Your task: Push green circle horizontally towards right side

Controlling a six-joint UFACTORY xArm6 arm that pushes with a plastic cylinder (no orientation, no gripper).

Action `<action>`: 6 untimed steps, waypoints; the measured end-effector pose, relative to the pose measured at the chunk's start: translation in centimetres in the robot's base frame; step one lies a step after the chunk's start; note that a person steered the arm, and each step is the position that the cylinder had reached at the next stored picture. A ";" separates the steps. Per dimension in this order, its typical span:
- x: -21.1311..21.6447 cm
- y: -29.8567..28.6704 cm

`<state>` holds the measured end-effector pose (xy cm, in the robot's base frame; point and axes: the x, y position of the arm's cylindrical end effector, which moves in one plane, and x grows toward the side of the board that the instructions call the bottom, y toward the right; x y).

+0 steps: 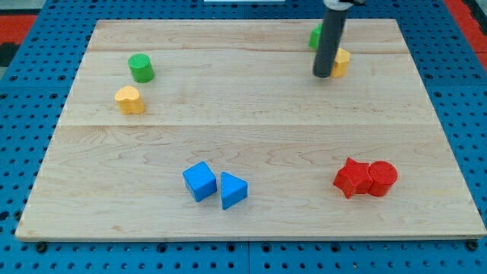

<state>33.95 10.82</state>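
Note:
The green circle (141,68) is a short green cylinder at the view's upper left of the wooden board (251,221). A yellow heart-shaped block (130,100) lies just below it, close but apart. My tip (323,75) rests on the board at the view's upper right, far to the right of the green circle. The rod hides most of a second green block (314,36) behind it and touches the left side of a yellow block (341,62).
A blue cube (199,181) and a blue triangle (233,189) sit side by side at the lower middle. A red star (351,177) and a red cylinder (382,178) touch at the lower right. Blue pegboard surrounds the board.

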 end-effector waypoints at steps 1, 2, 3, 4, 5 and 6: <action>1.9 -8.6; 1.4 -19.7; -5.0 -20.5; -7.2 -29.7; -1.8 -35.6; -1.1 -27.4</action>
